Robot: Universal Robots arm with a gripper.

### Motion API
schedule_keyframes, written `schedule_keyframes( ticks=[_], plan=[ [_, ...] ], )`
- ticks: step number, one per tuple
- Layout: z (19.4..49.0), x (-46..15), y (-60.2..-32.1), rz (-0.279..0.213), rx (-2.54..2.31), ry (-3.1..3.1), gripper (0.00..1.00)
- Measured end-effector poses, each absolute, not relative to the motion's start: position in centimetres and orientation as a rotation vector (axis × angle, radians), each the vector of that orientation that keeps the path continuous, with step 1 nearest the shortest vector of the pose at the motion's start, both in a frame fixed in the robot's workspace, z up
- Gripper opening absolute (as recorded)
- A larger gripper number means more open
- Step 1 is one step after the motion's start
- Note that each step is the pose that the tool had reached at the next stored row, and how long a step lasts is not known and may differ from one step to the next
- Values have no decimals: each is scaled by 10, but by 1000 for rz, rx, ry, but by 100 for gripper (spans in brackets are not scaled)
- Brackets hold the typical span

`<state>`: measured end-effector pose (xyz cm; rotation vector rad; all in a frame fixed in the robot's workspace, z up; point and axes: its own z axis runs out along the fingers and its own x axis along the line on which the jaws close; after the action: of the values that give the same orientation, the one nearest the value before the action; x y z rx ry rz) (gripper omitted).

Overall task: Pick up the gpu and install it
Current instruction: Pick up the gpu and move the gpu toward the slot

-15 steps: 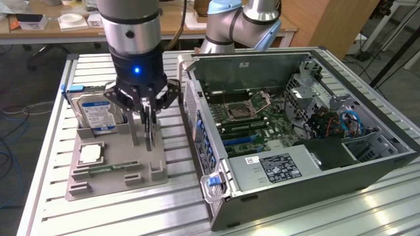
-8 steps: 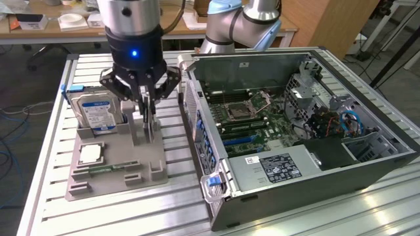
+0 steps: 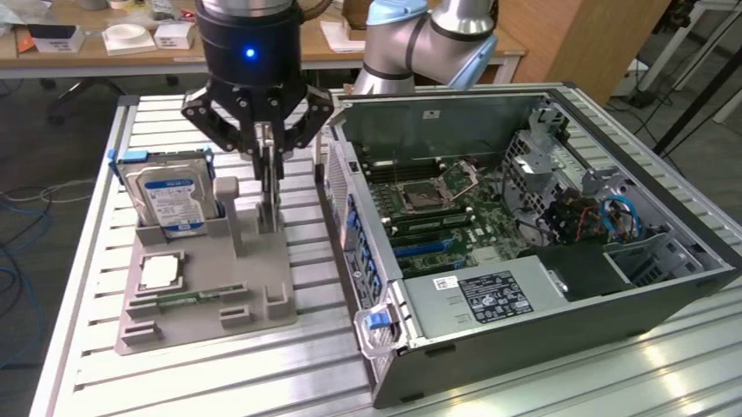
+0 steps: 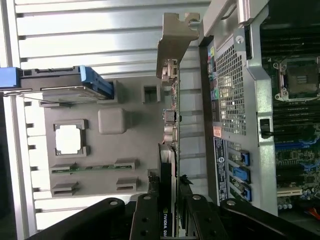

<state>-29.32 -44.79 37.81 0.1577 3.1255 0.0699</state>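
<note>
Your gripper is pinching the gpu standing on edge directly beneath it, long axis running alongside the open computer case.

Matt grey plastic tray; ribbed bare-metal table; gpu has dull silver metal bracket.

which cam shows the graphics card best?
Wrist view: the graphics card runs lengthwise along its edge, with the silver bracket clear, held by the end effector. The exterior view gives just a thin upright sliver under the end effector.
</note>
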Motion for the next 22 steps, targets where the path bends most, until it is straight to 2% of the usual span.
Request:
schedule_keyframes(
  ticks=[5,10,22],
  plan=[
    [386,-276,-448,68,160,3150,26],
    [406,-264,-447,68,161,3157,26],
    [406,-244,-447,68,150,3164,26]
  ],
)
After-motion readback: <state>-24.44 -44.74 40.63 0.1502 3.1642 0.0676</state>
